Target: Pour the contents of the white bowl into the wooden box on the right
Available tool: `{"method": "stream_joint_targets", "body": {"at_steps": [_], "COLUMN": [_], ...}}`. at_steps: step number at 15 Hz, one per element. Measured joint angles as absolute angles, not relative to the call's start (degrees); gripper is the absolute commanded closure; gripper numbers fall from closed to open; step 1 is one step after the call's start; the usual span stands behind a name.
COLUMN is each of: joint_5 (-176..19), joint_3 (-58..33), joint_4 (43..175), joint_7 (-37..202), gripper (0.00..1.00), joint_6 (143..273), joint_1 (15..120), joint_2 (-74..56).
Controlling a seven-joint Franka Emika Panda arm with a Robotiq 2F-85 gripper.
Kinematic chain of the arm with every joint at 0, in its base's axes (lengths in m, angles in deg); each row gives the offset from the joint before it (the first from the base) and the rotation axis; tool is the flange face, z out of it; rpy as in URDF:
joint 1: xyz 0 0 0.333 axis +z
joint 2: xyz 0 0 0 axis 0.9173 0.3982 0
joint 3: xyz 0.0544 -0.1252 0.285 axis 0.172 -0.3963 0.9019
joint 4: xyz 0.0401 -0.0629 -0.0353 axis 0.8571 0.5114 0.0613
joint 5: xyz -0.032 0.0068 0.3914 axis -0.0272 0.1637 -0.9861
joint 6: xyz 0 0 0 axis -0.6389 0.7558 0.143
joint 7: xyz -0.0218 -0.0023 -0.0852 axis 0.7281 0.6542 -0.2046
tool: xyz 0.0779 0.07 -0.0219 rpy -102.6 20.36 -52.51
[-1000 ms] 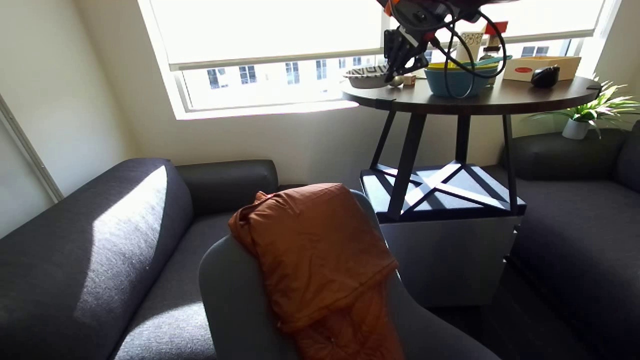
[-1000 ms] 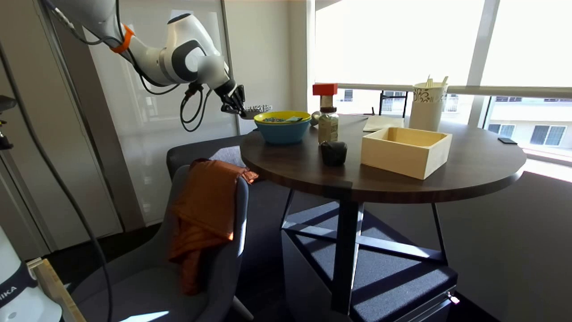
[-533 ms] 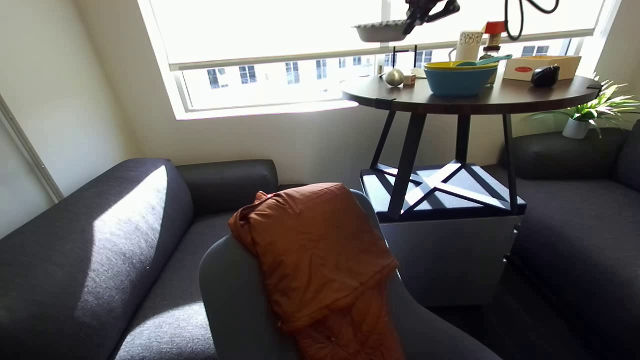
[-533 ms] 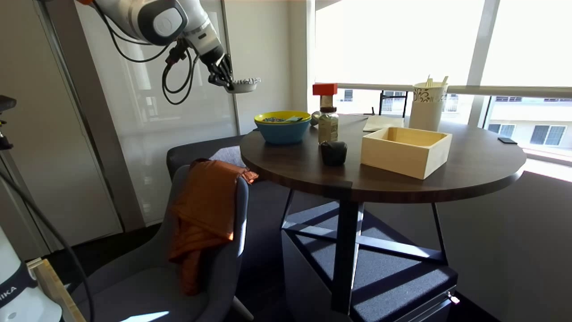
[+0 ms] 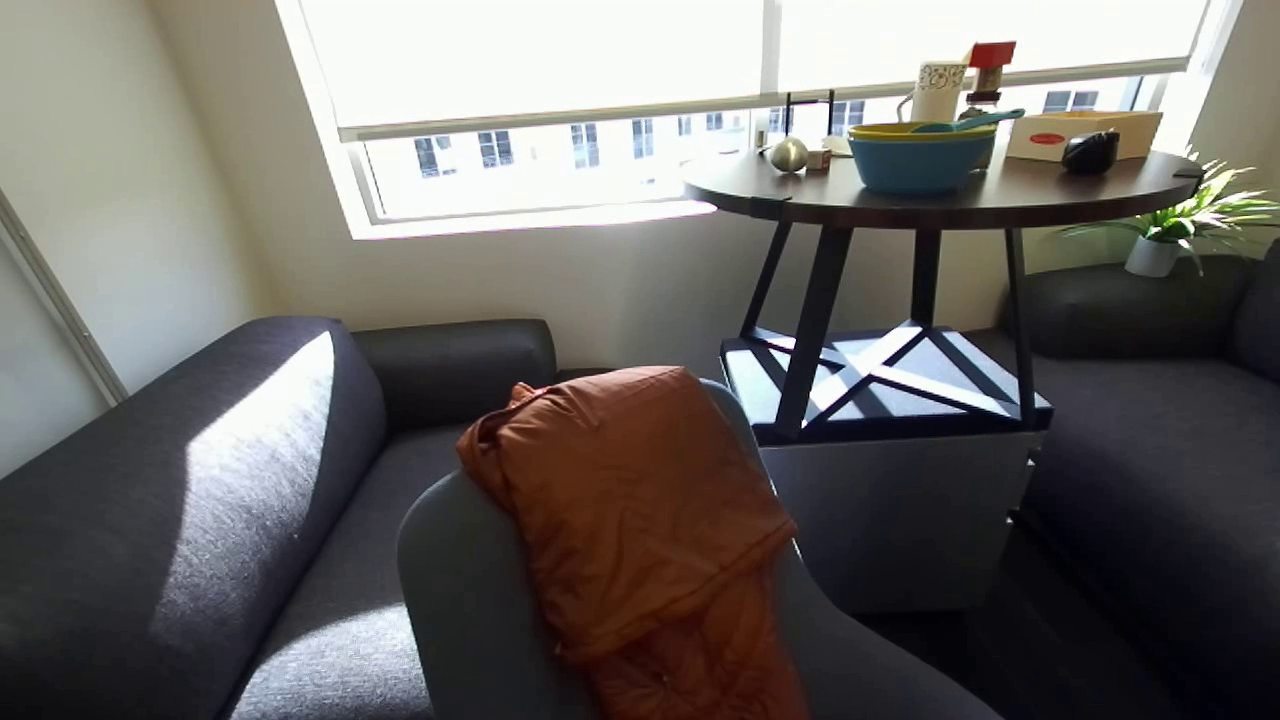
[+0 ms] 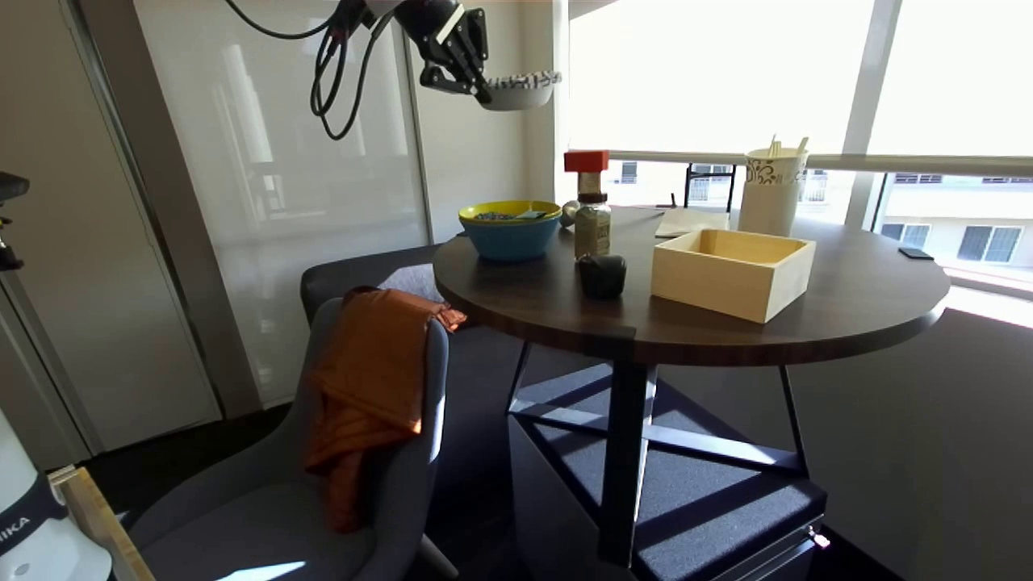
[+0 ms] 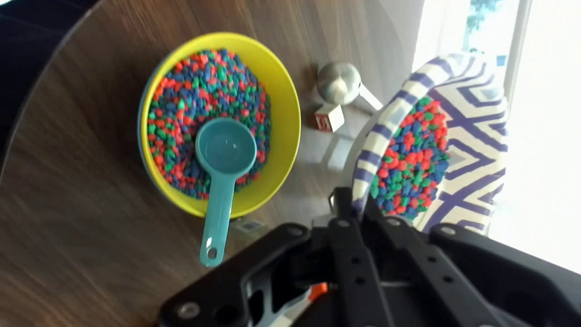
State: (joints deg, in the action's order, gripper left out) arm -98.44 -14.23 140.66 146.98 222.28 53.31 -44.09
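My gripper (image 6: pixel 483 89) is shut on the rim of the white bowl (image 6: pixel 518 98), high above the round table and above the blue-and-yellow bowls' level. In the wrist view the gripper (image 7: pixel 356 211) pinches the near rim of the white bowl (image 7: pixel 472 141), which is patterned purple inside and holds red, blue and green pebbles. It looks about level in the exterior view. The pale wooden box (image 6: pixel 718 278) stands at the table's right front, well apart from the bowl; it also shows in an exterior view (image 5: pixel 1040 145). Its inside is only partly seen. Gripper and bowl are outside that view.
A yellow bowl (image 7: pixel 290 131) of pebbles with a teal scoop (image 7: pixel 227 150) sits in a blue bowl (image 6: pixel 508 242). A bottle topped with a red block (image 6: pixel 593 230), a black object (image 6: pixel 603 277) and a tall patterned cup (image 6: pixel 771 194) surround the box. A metal scoop (image 7: pixel 338 84) lies behind.
My gripper has lifted the white bowl from the table's far-left edge up high, out of one exterior view. Between the last two moments it also moved right toward the table's middle.
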Motion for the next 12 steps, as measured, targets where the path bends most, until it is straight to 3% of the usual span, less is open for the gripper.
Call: {"method": "stream_joint_targets", "body": {"at_steps": [12], "joint_5": [-90.93], "joint_3": [-16.35], "joint_4": [139.19], "joint_7": [167.92], "gripper": [0.95], "joint_6": [223.32], "joint_1": [42.04], "joint_2": [-41.48]}}
